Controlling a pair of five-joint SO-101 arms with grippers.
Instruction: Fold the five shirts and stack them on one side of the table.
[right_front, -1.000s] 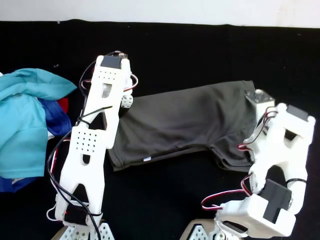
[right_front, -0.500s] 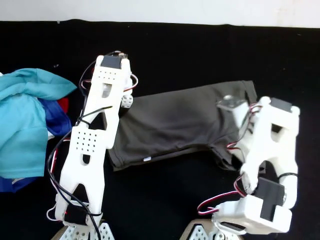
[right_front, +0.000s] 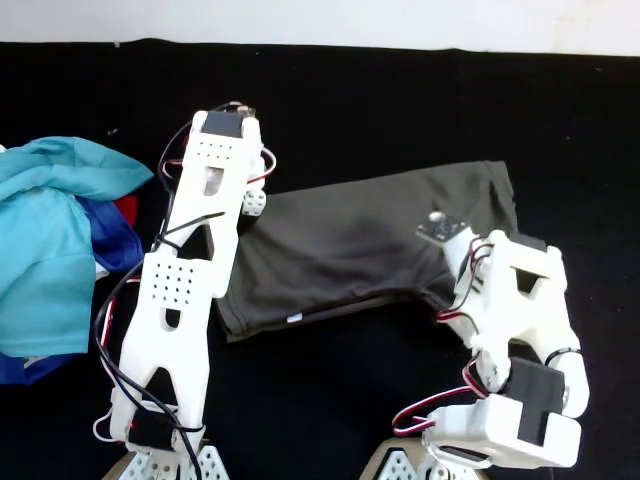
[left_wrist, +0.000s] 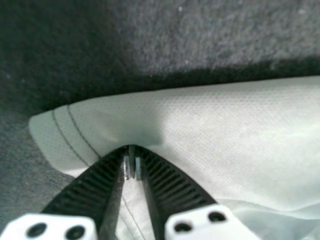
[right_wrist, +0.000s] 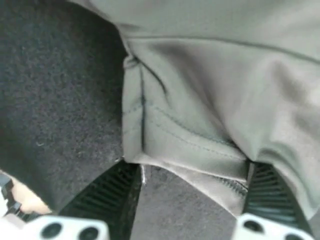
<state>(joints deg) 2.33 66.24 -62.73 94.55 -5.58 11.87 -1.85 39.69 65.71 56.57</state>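
A dark grey shirt (right_front: 360, 240) lies spread across the middle of the black table. My left gripper (right_front: 254, 204) sits at the shirt's far left corner. In the left wrist view this gripper (left_wrist: 131, 156) is shut on the stitched hem (left_wrist: 65, 132) of that corner. My right gripper (right_front: 440, 230) hangs over the shirt's right part. In the right wrist view it (right_wrist: 192, 172) is open, its jaws wide apart, with a folded seam edge of the shirt (right_wrist: 200, 115) lying between them.
A heap of other shirts lies at the table's left edge: a teal one (right_front: 50, 250) on top, with a blue one (right_front: 110, 235) and a bit of red (right_front: 126, 208) under it. Bare black table (right_front: 330, 390) stretches in front of the grey shirt.
My right arm has swung left from the shirt's right edge to above its right part. The left arm and the shirt's far left corner have stayed put.
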